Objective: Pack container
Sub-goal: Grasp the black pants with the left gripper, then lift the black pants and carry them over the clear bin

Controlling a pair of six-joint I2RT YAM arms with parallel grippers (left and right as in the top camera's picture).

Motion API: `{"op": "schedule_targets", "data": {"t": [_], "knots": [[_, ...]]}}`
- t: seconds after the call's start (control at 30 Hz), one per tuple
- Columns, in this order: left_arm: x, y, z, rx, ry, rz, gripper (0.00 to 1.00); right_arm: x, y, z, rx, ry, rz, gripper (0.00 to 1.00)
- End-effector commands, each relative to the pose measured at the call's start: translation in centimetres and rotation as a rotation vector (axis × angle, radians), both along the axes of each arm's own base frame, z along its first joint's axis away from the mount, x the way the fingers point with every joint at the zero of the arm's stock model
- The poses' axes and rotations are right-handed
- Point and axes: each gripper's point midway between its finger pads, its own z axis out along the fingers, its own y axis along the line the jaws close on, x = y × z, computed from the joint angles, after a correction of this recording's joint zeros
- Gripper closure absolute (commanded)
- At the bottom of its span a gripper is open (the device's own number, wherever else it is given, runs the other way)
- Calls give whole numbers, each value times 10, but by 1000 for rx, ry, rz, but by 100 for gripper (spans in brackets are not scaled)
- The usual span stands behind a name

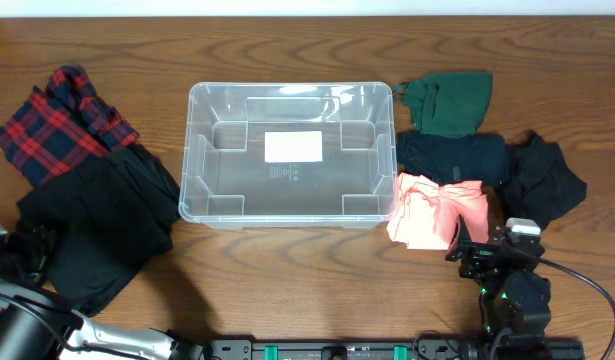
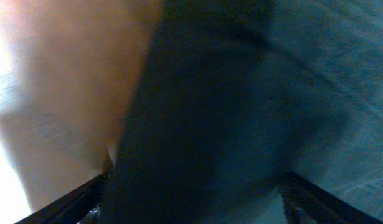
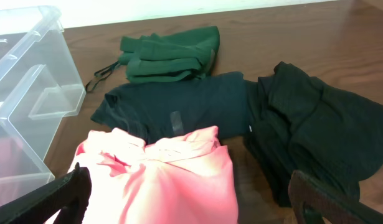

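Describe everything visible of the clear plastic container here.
The container is a large, clear, colourless plastic bin, rectangular, with a rounded rim, moulded side ribs and a white label on its bottom. It sits upright, lidless and empty on the wooden table. A pink garment seems to touch its right near corner.

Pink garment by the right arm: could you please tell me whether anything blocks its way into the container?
Nothing visible does. The pink garment lies right beside the container, which has no lid on it and no clothing inside.
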Motion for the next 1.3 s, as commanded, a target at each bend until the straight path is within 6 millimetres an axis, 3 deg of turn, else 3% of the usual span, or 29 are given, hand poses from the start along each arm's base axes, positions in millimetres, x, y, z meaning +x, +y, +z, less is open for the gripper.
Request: {"op": "schedule_targets", "data": {"t": [0.0,0.13,0.33,0.43,0.53,0.6,0.73,1.0,1.07,1.13,1.27], "knots": [[13,-7,-2,-15,-42,-44,18,0,-1,0,3,-3,-7,1],[17,-12,-1,-18,-51,-68,31,0,-1,0,3,-3,-7,1],[15,-19,0,-52,-45,-66,75,0,-1,0,3,-3,-7,1],[23,-27,8,-97,-108,-70,85,0,-1,0,3,-3,-7,1],[34,-36,25,-141,-203,-78,87,0,-1,0,3,-3,-7,1],[44,-43,47,-180,-296,-85,87,0,-1,0,3,-3,-7,1],[63,-54,122,-187,-534,-122,94,0,-1,0,3,-3,-7,1],[65,-69,269,81,-785,-190,94,0,-1,0,3,-3,-7,1],[64,-81,316,171,-880,-224,94,0,-1,0,3,-3,-7,1],[65,-92,348,216,-935,-231,94,0,-1,0,3,-3,-7,1],[75,-139,415,287,-1091,-344,94,0,-1,0,3,-3,-7,1]]}}
